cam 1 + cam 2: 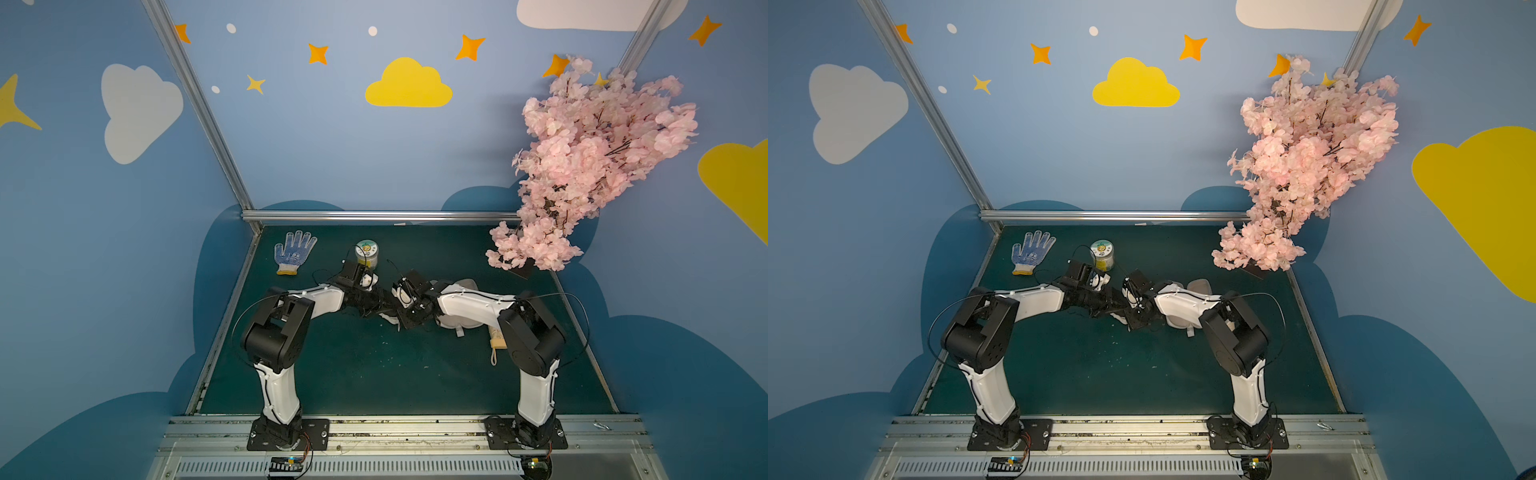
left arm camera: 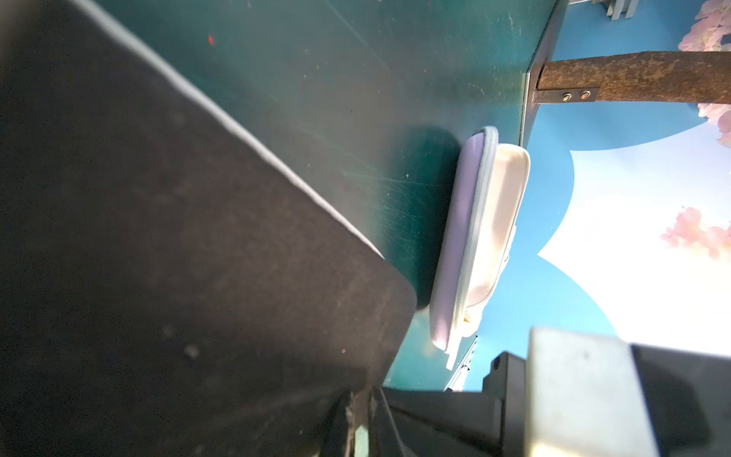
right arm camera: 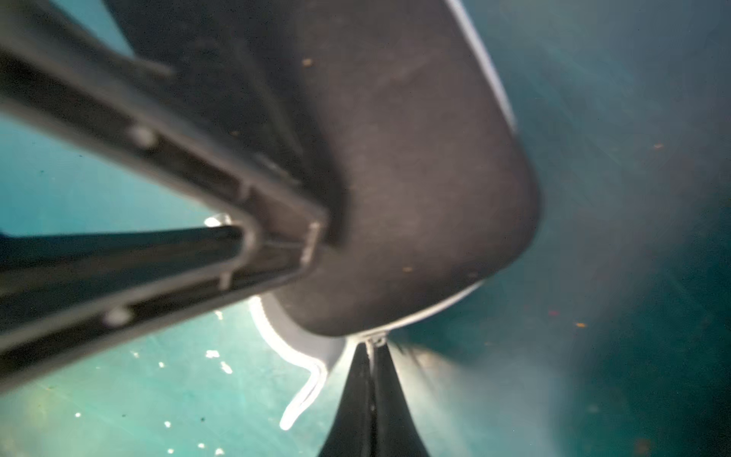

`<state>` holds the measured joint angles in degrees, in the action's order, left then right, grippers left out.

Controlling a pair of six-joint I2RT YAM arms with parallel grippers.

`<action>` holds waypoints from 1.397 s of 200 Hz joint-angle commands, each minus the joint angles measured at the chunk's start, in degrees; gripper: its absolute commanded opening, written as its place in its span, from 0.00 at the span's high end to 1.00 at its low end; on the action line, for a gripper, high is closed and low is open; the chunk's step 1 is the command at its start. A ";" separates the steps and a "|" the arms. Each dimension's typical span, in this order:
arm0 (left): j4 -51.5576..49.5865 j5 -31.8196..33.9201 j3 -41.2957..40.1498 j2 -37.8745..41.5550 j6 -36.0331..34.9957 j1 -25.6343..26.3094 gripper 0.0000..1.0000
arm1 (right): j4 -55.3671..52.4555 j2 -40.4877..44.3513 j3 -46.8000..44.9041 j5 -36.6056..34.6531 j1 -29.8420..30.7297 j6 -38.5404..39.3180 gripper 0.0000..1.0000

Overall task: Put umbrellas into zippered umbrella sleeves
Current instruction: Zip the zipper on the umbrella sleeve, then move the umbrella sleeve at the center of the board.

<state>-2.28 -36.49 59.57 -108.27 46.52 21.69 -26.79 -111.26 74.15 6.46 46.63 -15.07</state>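
Blue walls painted with clouds and stars enclosed a dark green desk [image 1: 353, 374]. At the far-left corner a white glove [image 1: 294, 251] with blue dots lay flat. Just right of it, near the far edge, a small jar [image 1: 367, 253] with a green-and-white lid stood upright.

At the centre of the desk both arms reached inward and met over the black sleeve [image 2: 178, 257], which was largely hidden beneath them in both top views. The left gripper [image 1: 384, 309] came in from the left. The right wrist view showed one of its fingers [image 3: 158, 146] laid against the sleeve's black shell. Its jaws looked nearly together, nipping the sleeve's edge. The right gripper [image 3: 372, 350] had its jaws pressed tight together, with the small metal zip pull [image 3: 375, 339] caught at their tips on the sleeve's pale seam. A pale pull strap [image 3: 304, 383] curled out beside them.

Right of centre, under the right forearm, the lilac sleeve [image 2: 455, 237] lay open with its pale lining showing, apart from both grippers. Nearer the right edge, the beige umbrella [image 1: 497, 338] lay on the desk outside either sleeve. It was partly hidden by the right arm's elbow, and its wrist loop [image 1: 493, 358] trailed toward the near edge.

Over the far-right corner hung a pink blossom branch [image 1: 590, 166].
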 commanded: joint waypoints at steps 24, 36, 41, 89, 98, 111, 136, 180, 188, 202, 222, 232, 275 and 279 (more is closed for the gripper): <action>-7.12 13.65 -3.72 -6.84 -0.20 0.22 0.88 | -0.49 3.16 -0.10 2.18 4.50 -4.29 1.00; -7.03 13.63 -3.85 -6.87 -0.03 0.32 0.88 | 0.89 2.91 0.67 3.28 4.91 -5.83 1.00; -6.99 13.64 -3.87 -6.86 -0.11 0.30 0.88 | 1.46 2.76 1.02 3.74 5.16 -6.45 1.00; -6.55 13.64 -4.46 -6.39 0.02 0.20 0.88 | 2.59 1.47 2.18 5.29 6.10 -9.21 1.00; -6.50 13.48 -4.46 -6.41 -0.06 0.27 0.88 | 2.80 1.49 1.88 6.15 6.10 -9.31 1.00; -6.58 13.22 -4.55 -6.18 -0.23 0.21 0.88 | 2.26 2.03 1.61 6.91 6.10 -9.15 1.00; -7.31 11.48 -4.73 -5.04 -1.28 0.21 0.88 | -1.75 3.81 1.41 8.12 5.76 -7.03 0.77; -11.36 7.48 -6.53 -0.89 -4.50 0.35 0.88 | -8.50 11.27 0.96 9.90 2.11 0.32 0.61; -12.09 7.19 -7.11 0.19 -4.67 0.44 0.88 | -9.04 12.50 1.48 10.72 0.42 1.00 0.59; -13.42 6.89 -8.03 2.32 -5.10 0.60 0.88 | -9.12 13.44 3.05 13.14 -2.81 1.03 0.55; -15.61 6.95 -9.32 5.75 -5.84 0.56 0.88 | -10.22 10.28 7.08 13.56 -6.21 0.38 0.50; -17.07 7.28 -9.66 7.53 -6.37 0.63 0.88 | -11.28 7.11 10.28 14.18 -7.39 1.76 0.46; -25.39 9.31 -6.69 17.04 -8.97 0.01 0.87 | -15.37 -9.05 27.70 14.74 -9.45 2.88 0.26; -26.02 9.40 -6.42 18.04 -9.14 -0.26 0.87 | -15.67 -10.40 29.16 15.14 -9.45 3.08 0.25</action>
<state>-19.59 -29.65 50.76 -95.55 39.64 22.22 -37.65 -114.69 96.73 19.51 37.08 -13.98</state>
